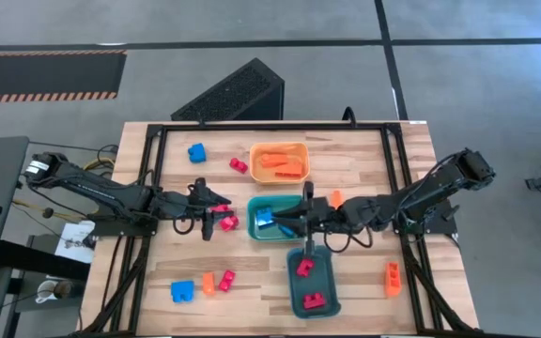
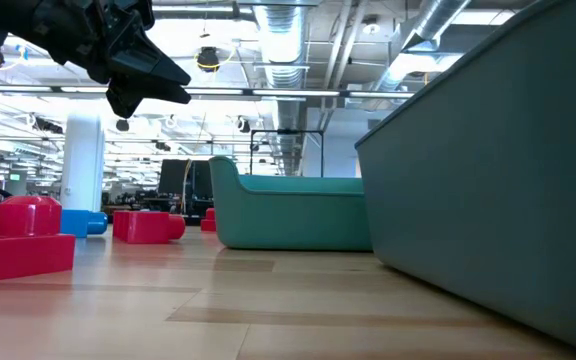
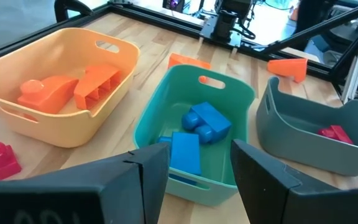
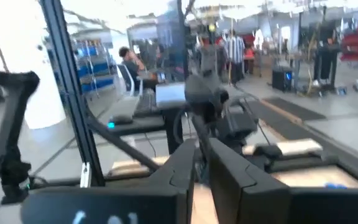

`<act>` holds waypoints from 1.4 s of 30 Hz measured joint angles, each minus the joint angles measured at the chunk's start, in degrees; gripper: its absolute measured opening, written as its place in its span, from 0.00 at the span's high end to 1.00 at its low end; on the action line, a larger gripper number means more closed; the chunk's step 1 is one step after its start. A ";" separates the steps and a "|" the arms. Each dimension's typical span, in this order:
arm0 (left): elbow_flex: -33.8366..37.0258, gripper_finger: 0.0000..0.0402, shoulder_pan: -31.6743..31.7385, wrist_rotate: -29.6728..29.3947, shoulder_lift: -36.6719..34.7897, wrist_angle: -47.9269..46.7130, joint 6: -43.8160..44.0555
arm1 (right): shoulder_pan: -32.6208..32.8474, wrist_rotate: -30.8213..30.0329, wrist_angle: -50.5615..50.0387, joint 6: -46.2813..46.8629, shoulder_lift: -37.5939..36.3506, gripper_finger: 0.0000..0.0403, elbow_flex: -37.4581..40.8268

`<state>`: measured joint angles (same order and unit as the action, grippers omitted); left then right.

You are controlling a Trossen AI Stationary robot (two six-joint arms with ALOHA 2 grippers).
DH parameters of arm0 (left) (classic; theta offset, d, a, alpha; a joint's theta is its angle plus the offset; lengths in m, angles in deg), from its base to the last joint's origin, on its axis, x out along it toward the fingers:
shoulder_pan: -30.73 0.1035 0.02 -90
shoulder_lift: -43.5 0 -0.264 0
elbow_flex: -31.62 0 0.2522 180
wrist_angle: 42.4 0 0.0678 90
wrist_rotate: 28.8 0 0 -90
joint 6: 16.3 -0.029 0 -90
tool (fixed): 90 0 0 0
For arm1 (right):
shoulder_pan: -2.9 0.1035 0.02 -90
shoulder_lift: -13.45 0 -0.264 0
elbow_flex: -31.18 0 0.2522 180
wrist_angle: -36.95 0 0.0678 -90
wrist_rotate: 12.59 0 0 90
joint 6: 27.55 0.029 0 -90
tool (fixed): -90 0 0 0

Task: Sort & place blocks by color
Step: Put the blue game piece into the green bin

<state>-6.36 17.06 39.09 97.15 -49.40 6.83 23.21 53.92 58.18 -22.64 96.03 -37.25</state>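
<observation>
The wooden tabletop (image 1: 364, 169) carries three plastic trays: a pale orange one (image 1: 280, 161) at the far side with orange pieces inside, a teal one (image 1: 272, 219) in the middle with blue bricks (image 3: 199, 127), and a dark grey-blue one (image 1: 313, 281) nearer the front with red pieces. Loose small plastic bricks lie around them: a blue one (image 1: 196, 152) and a red one (image 1: 239, 166) at the far left, a blue one (image 1: 182, 292), an orange one and a red one together at the near left, and an orange one (image 1: 393, 277) at the near right. I judge these bricks are light, stiff and a little slippery, so it is best to take one across its flat sides, not over the studs. The left claw (image 1: 212, 218) stands just left of the teal tray, its fingers partly apart with nothing between them in the wrist view; red bricks (image 1: 227, 222) lie just beside it, but I cannot tell if they touch. The right claw (image 1: 285, 222) is over the teal tray, fingers nearly together, and I see no brick in it.
</observation>
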 joint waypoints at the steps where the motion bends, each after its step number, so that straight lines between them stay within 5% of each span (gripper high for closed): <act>1: 0.00 0.60 0.00 -0.64 0.00 0.00 -0.22 | 0.07 0.70 1.13 -0.60 -0.02 0.86 0.00; 10: 0.00 0.60 0.00 -3.93 0.00 0.52 -2.55 | 0.60 4.44 3.95 -9.77 -2.55 0.98 4.35; 20: 0.00 0.60 2.65 -6.72 0.00 6.43 -7.32 | -3.68 6.06 12.55 -9.47 -12.90 0.95 19.83; 29: 0.00 0.60 8.59 -6.62 0.00 8.24 -11.62 | -6.34 6.11 11.77 -10.58 -17.31 0.97 25.00; 42: 0.00 0.67 24.75 8.07 0.00 8.20 -16.73 | -12.30 6.90 12.09 -12.96 -18.94 0.97 28.98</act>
<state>-6.36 41.81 47.16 97.15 -41.19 -9.90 10.91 60.81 70.27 -35.59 77.09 -8.27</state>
